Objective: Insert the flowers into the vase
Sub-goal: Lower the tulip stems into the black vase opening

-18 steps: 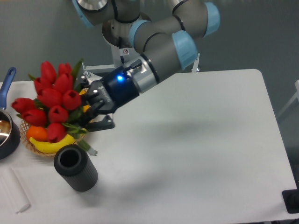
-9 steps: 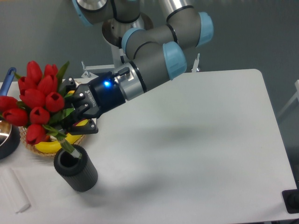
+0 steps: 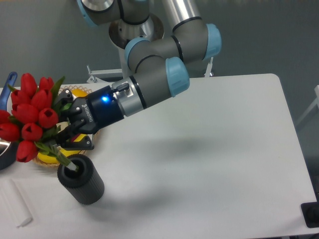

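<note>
The flowers (image 3: 30, 117) are at the far left of the scene, held in the air and leaning strongly to the left. Only the stem ends reach the mouth of the vase (image 3: 80, 178), at its left part; how deep they go is not visible. The vase stands on the worktop (image 3: 209, 149) near the front left. The hand (image 3: 64, 133) is closed around the stems, just above the vase.

Behind the flowers is a basket (image 3: 75, 147) with a banana, mostly hidden, and a pot (image 3: 6, 129) with a blue handle at the left edge.

The risk I see: the bunch is wide and much tilted. If the stems press on the rim, the vase may tip or slide. If the hand lets go now, the heavy heads may fall to the left, out of the vase.
</note>
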Robot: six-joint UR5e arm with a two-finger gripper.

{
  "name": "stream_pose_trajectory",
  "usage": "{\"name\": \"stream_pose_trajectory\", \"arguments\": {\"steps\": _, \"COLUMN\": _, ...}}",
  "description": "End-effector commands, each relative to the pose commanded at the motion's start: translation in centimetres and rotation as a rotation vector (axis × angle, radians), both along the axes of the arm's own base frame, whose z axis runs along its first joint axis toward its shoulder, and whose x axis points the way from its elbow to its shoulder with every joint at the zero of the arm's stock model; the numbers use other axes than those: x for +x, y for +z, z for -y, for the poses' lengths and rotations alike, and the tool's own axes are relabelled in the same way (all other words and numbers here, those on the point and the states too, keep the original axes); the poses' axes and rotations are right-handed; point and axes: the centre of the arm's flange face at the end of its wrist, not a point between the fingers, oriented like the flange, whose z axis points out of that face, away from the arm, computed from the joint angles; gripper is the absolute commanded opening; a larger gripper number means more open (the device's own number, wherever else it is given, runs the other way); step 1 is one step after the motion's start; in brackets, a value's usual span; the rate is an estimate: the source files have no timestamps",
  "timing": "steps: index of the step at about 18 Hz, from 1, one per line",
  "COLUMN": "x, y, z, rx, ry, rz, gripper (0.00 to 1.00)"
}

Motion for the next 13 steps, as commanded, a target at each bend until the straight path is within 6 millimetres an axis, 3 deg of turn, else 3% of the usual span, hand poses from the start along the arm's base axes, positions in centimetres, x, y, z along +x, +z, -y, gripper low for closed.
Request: {"name": "stream_pose_trajectory", "arguments": {"steps": 13, "x": -1.1, "y": -6.7, "z": -0.2, "rx": -0.065, "ry": 0.009, "rz": 0.038, "gripper": 0.41}}
